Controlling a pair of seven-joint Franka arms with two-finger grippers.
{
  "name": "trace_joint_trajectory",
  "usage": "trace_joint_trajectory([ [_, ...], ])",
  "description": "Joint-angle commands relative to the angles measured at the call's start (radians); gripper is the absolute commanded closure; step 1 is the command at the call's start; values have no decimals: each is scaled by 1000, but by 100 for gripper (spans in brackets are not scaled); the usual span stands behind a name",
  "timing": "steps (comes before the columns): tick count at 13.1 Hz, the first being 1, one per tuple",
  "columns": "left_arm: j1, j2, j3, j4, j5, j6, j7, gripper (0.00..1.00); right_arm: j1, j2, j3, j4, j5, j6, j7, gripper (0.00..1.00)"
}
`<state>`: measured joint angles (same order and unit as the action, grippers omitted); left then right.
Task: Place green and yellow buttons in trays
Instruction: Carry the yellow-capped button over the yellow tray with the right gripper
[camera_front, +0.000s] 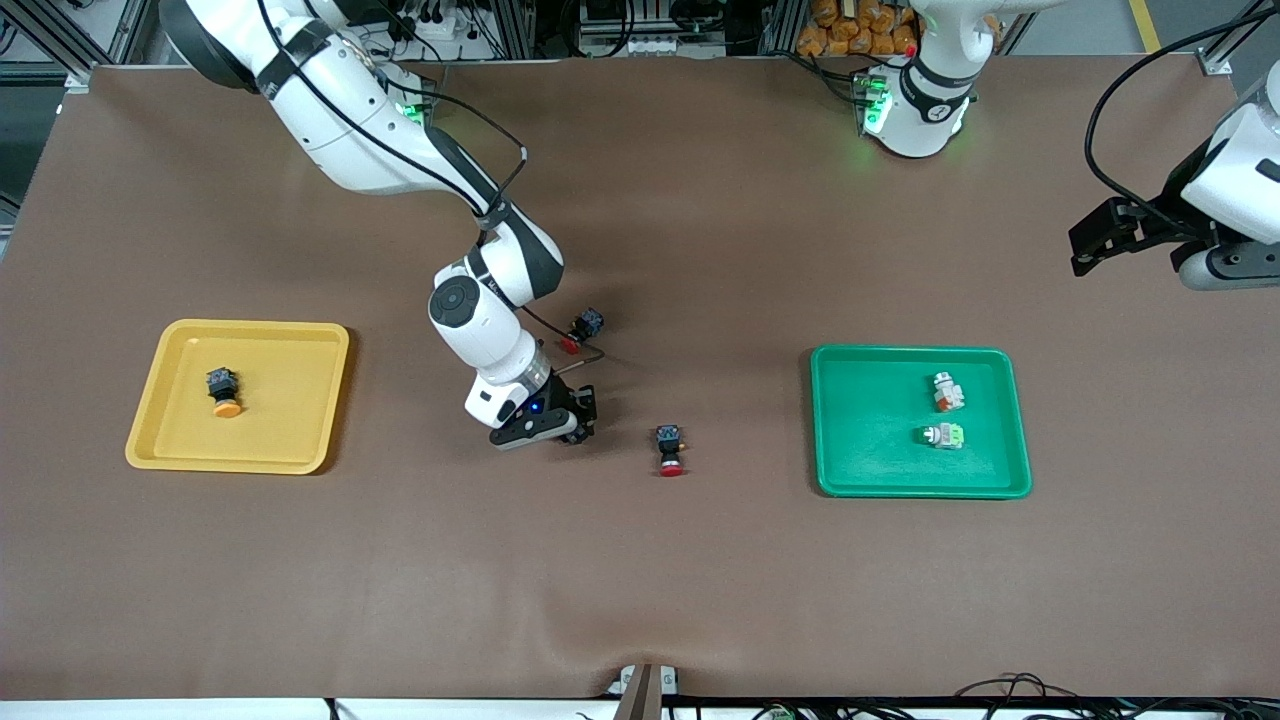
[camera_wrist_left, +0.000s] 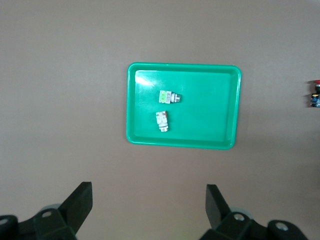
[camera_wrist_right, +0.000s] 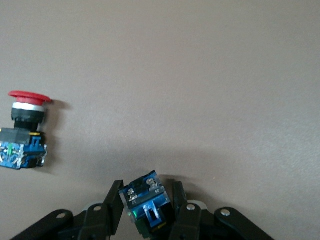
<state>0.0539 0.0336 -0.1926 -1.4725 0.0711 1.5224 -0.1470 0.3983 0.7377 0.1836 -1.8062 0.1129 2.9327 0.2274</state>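
My right gripper (camera_wrist_right: 147, 206) (camera_front: 578, 420) is down at the table's middle, shut on a black-and-blue-bodied button (camera_wrist_right: 146, 197); its cap is hidden between the fingers. The yellow tray (camera_front: 290, 400) at the right arm's end holds a black button with an orange-yellow cap (camera_front: 223, 392). The green tray (camera_front: 870, 430) (camera_wrist_left: 210, 115) toward the left arm's end holds two whitish buttons, one with orange marks (camera_front: 947, 392) (camera_wrist_left: 162, 121) and one with green marks (camera_front: 943, 435) (camera_wrist_left: 169, 97). My left gripper (camera_front: 1120, 240) (camera_wrist_left: 149, 205) waits open and empty, high past the green tray.
Two black-bodied buttons with red caps lie on the brown mat near my right gripper: one (camera_front: 670, 450) (camera_wrist_right: 25, 132) between it and the green tray, the other (camera_front: 583, 328) farther from the front camera, by the right arm's wrist.
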Motion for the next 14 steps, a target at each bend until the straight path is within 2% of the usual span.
trace_joint_trajectory([
  [1,7,-34,7,-26,-24,-16,14,0,-21,-29,2,4,-19,-26,23,100],
  [4,7,-29,9,-23,-22,-16,12,0,-67,-121,-1,-4,-21,-224,12,100],
  [6,7,-30,9,-25,-22,-16,10,0,-94,-208,-31,-51,-21,-373,3,100],
  [10,7,-32,9,-23,-22,-24,10,0,-151,-325,-64,-214,-19,-392,-74,100],
  [12,7,-32,10,-19,-22,-22,4,0,-165,-378,-116,-301,-19,-394,-72,100],
  [14,7,-32,10,-20,-22,-22,1,0,-165,-432,-153,-323,-19,-501,-59,100],
])
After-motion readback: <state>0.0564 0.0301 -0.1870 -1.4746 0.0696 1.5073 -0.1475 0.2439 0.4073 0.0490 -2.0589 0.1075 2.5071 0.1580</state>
